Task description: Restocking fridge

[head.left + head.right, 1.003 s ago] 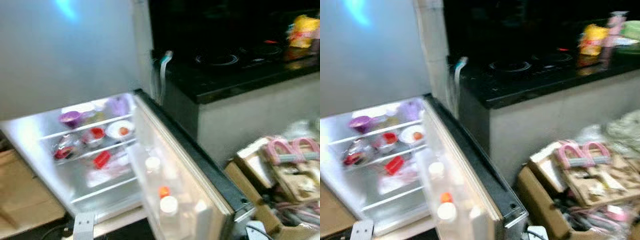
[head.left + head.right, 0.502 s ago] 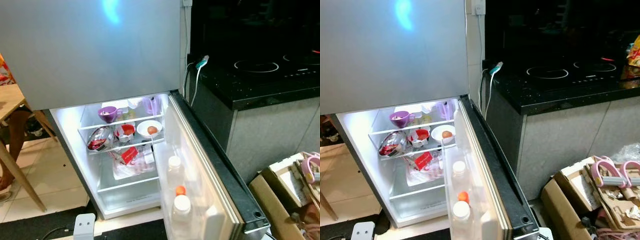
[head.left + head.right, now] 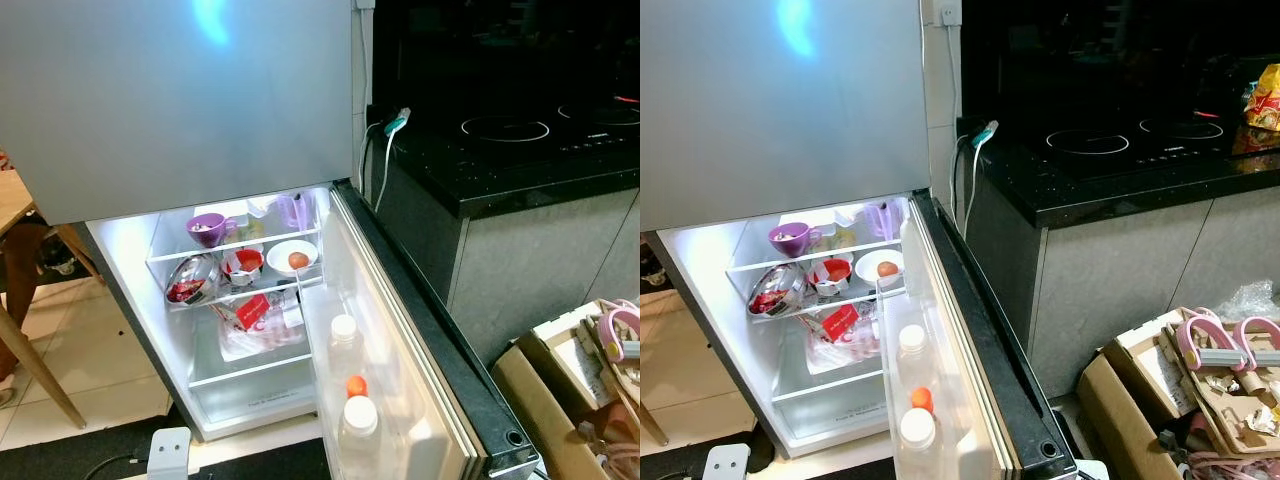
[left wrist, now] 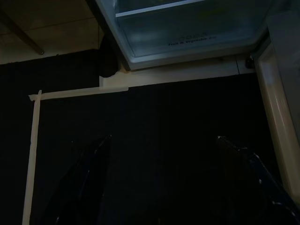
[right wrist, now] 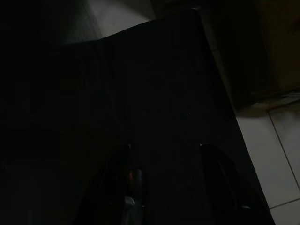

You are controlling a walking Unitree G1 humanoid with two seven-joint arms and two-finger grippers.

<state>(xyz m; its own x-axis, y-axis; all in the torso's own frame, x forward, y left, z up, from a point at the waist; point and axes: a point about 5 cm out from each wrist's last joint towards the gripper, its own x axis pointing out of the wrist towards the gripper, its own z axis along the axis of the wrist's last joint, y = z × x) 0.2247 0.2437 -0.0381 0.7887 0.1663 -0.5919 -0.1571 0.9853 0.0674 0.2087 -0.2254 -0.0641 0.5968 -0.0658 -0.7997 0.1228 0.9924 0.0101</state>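
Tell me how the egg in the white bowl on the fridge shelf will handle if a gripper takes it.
The egg looks smooth and rounded, so it would probably slip or roll between fingers. It lies loose in the shallow white bowl, likely shifting when nudged. Probably fragile; grip gently.

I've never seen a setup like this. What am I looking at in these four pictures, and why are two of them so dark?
A walking household robot is facing a fridge. The two bright pictures come from a stereo camera on its head, looking down at the open fridge. Inside sit a purple cup, a small bowl with an egg and a red packet. White-capped bottles stand in the open door. Beside the fridge is a black stove counter, with cardboard boxes on the floor.

The dark pictures come from cameras on its wrists. Both arms hang low in shade. The left gripper is open and holds nothing, above a dark mat near the fridge's base. The right gripper is dim but looks open.
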